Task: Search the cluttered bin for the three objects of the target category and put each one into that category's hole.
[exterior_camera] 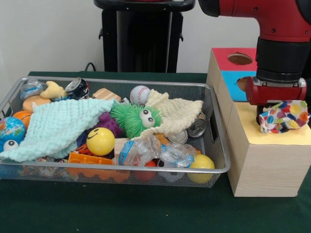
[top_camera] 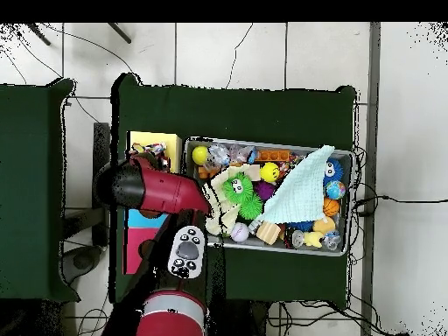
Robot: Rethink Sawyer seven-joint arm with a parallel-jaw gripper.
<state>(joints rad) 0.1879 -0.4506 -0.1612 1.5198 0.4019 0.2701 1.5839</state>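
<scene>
A dark green cloth covers the table [exterior_camera: 146,213], with a pale wall behind.

The largest thing on it is the wire-mesh bin [exterior_camera: 214,121], long and shallow, heaped with toys. Beside it stands the wooden box [exterior_camera: 262,170], plain pale wood on its sides, its top in coloured panels: red [exterior_camera: 223,56], blue [exterior_camera: 228,80] and yellow [exterior_camera: 291,136]. The red and blue panels each show a round hole; no hole shows in the yellow one, as the arm blocks it.

The arm [exterior_camera: 282,29], glossy red and black, hangs over the yellow panel. Its gripper [exterior_camera: 274,114] appears to be pinching a crumpled cloth [exterior_camera: 284,116], white with bright dots, which hangs just above the yellow panel. The fingers are mostly hidden behind it, so the pinch is a judgement.

In the bin lie a soft knitted mint cloth [exterior_camera: 58,126] and a cream cloth [exterior_camera: 177,114], both loosely draped over other toys. Smaller pieces: a spiky green ball [exterior_camera: 131,119] with googly eyes, a crinkled bottle [exterior_camera: 150,153], a smooth yellow ball [exterior_camera: 100,141], a stitched baseball [exterior_camera: 140,94], and dented cans [exterior_camera: 197,127].

If cloth is the category, one piece looks about to be dropped in and two more are left to fetch.
</scene>
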